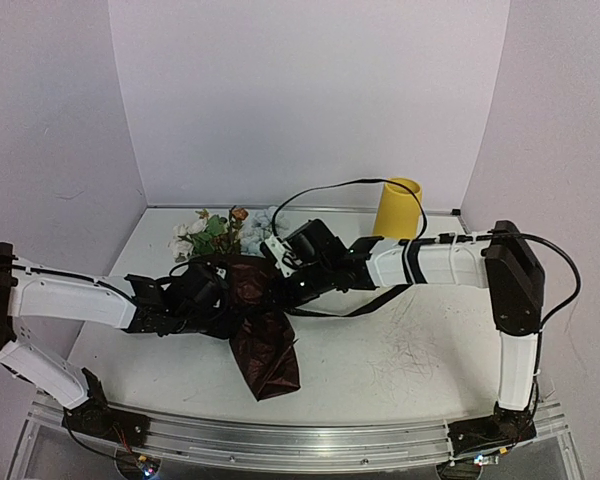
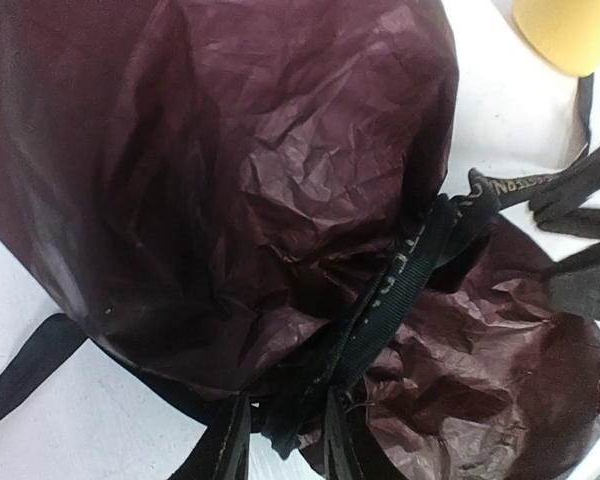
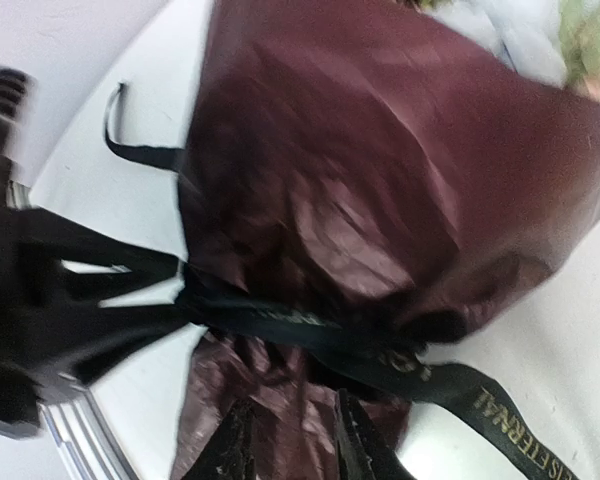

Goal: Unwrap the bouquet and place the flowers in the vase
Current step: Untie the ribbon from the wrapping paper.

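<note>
Pale lilac walls close in a white table on three sides. From above, the bouquet lies left of centre. Its flowers point toward the back wall, and the tail of its paper stops short of the metal rail at the near edge. The vase stands upright beyond and to the right of the bouquet, well apart from it. Right of the bouquet lies a broad stretch of bare, scuffed tabletop. The left gripper comes at the bouquet's waist from the left and the right gripper from the right, so both crowd that one spot.

On the left wrist camera, dark red paper fills most of the frame. The black ribbon cinches it and runs down between this gripper's fingers, which stand narrowly apart. Whether they pinch it cannot be told. White table shows past the bouquet's left edge. The vase's base shows past its upper right, and the other gripper's dark fingers past its right.

On the right wrist camera, which is blurred, the fingers are slightly parted over the paper just short of the ribbon. A gold-lettered end of the ribbon trails right of the bouquet onto bare table.
</note>
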Motion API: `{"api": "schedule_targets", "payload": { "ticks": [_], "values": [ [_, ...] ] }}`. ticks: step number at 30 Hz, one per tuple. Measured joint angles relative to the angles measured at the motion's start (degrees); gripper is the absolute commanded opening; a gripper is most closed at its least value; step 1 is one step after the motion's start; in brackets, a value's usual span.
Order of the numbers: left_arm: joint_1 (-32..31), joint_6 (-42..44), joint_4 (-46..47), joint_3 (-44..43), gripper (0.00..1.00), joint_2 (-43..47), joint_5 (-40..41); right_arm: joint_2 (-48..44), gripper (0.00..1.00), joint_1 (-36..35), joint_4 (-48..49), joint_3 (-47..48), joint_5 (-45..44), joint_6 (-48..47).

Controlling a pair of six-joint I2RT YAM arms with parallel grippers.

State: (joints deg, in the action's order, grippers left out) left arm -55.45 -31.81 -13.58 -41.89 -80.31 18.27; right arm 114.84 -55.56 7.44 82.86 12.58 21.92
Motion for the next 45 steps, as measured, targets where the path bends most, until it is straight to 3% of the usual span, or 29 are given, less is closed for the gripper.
{"api": "schedule_targets", "payload": {
  "ticks": [8, 21, 24, 27, 31, 38, 45],
  "values": [
    [-0.01, 0.46, 0.05, -0.86, 0.26, -1.84, 0.03, 1.51, 0.29, -0.75, -0.16, 4.03, -1.25, -1.04],
    [0.0, 0.5, 0.07, -1.16, 0.19, -2.25, -0.08, 9.17, 0.4, -0.73, -0.43, 9.58, -1.49, -1.04],
    [0.01, 0.49, 0.07, -1.16, 0.12, -2.25, -0.2, 10.31, 0.4, -0.73, -0.46, 10.69, -1.79, -1.06],
    [0.0, 0.38, 0.08, -1.14, 0.01, -2.25, -0.54, 10.98, 0.36, -0.76, -0.5, 11.12, -2.46, -1.08],
    [0.01, 0.42, 0.11, -0.99, 0.0, -2.16, -0.69, 11.36, 0.31, -0.81, -0.86, 11.13, -3.01, -1.06],
    [-0.01, 0.38, 0.08, -0.25, 0.0, -1.47, -0.69, 11.36, 0.01, -1.63, -0.99, 10.09, -3.37, -1.34],
    [0.0, 0.24, 0.1, 0.58, 0.0, -0.37, -0.71, 9.37, 0.0, -2.1, -0.91, 5.32, -5.61, -1.05]
  ]
}}
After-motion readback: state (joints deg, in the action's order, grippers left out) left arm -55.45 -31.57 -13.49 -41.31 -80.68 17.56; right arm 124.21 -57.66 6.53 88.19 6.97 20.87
